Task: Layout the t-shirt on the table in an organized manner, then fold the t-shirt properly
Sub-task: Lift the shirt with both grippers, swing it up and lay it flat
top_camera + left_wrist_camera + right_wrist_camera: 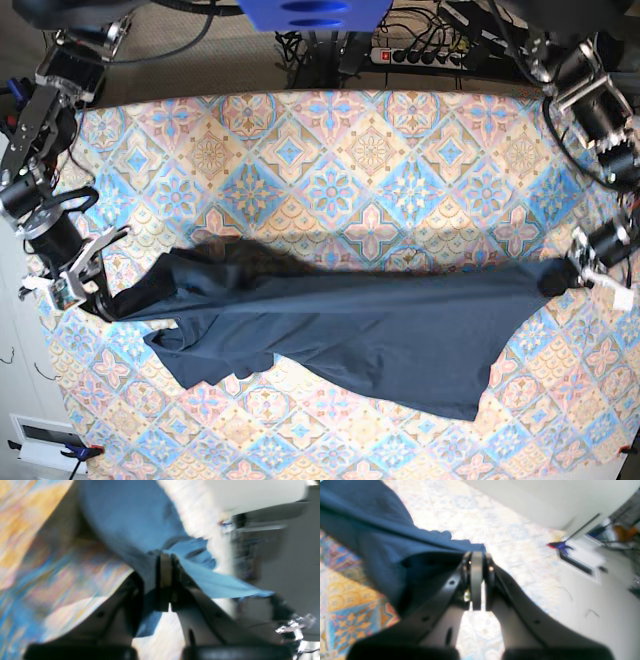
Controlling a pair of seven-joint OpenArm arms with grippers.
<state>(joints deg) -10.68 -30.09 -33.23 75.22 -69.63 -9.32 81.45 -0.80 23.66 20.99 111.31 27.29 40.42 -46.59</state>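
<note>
the t-shirt [340, 320] hangs stretched across the near half of the worktop [330, 160]. the left end effector [556, 276] and right end effector [103, 303] are each clamped on opposite ends of it.

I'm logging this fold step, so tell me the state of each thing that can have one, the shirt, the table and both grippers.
t-shirt: stretched between both grippers, partly lifted, wrinkled, not folded.
left gripper: shut on the t-shirt's edge.
right gripper: shut on the t-shirt's opposite edge.
table: covered by its patterned cloth, shirt across its near half.
</note>
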